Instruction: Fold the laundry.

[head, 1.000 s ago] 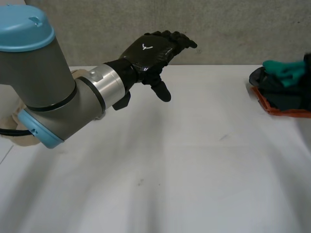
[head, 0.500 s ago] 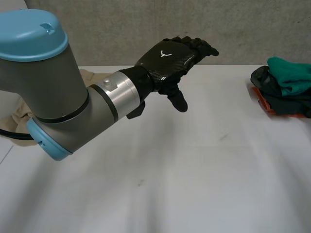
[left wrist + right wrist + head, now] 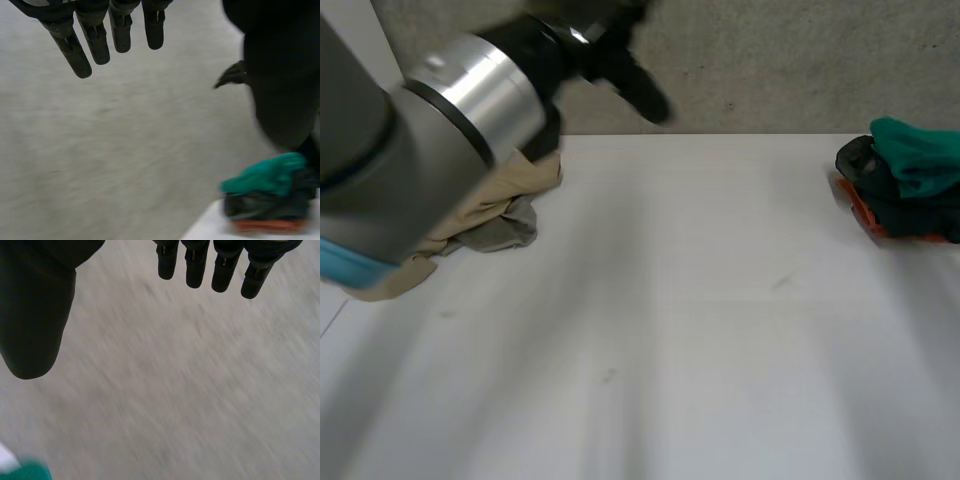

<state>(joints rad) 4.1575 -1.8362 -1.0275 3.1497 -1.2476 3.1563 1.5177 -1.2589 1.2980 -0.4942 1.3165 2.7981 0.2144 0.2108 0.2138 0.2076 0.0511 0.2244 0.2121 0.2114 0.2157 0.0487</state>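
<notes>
While neither hand holds cloth, step in hand: judged to be the fetch of the next garment; no fold is begun.
Beige heap (image 3: 485, 205): unfolded laundry, crumpled at the table's left side near the far edge, partly hidden under the left arm (image 3: 410, 150). Judged to be the waiting supply, placed within that arm's reach.
Heap axis: the long axis runs diagonally, from the far edge toward the near left edge. No collar, hem or sleeve can be told, so no pointing direction is given.
Left hand (image 3: 620, 60): raised high against the wall, just right of the heap. In the left wrist view its fingers (image 3: 97, 40) are straight and spread, thumb apart, nothing between them. Judged to be lifted so that it travels clear of the cloth.
White table (image 3: 700, 330): bare between heap and stack. Judged to be kept free as the spreading area.
Folded stack (image 3: 905, 185): at the right edge, well apart from the heap. A teal garment lies on top, dark cloth beneath, an orange layer at the base. Judged to be finished work, parked off the spreading area.
Stack axis: layers lie flat. The long axis cannot be told, as the stack runs out of view.
Right hand (image 3: 196, 267): fingers straight and apart, thumb clear, holding nothing.
</notes>
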